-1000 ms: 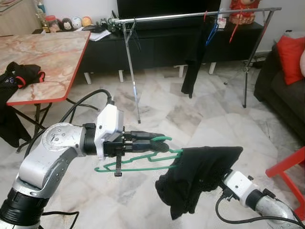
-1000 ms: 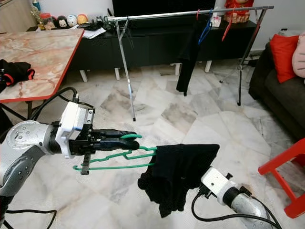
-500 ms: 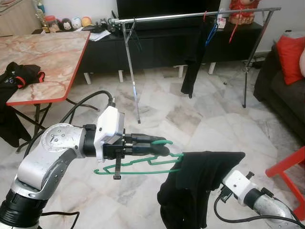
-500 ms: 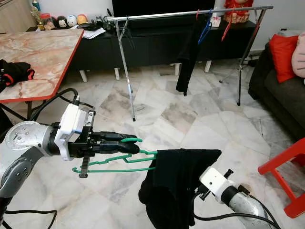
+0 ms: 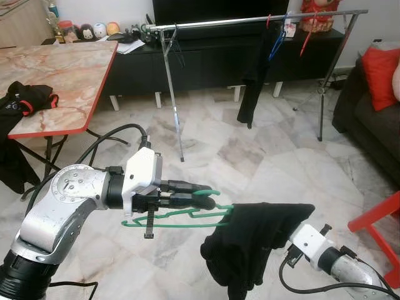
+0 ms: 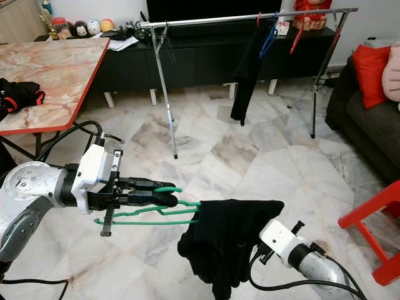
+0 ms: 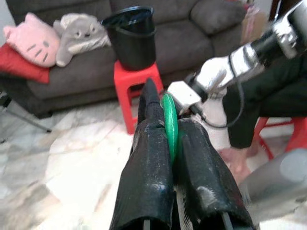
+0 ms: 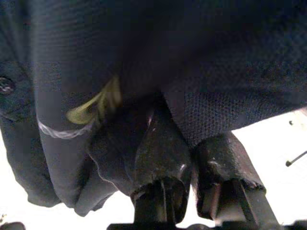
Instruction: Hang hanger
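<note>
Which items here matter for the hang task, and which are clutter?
Job:
green hanger, in the left gripper
black garment, in the right gripper
clothes rail

Lying about:
marble table
red stool
sofa

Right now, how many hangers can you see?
4, maybe more hidden: a green hanger in the left tool; on the rack, a red hanger, a blue hanger and an orange hanger.
</note>
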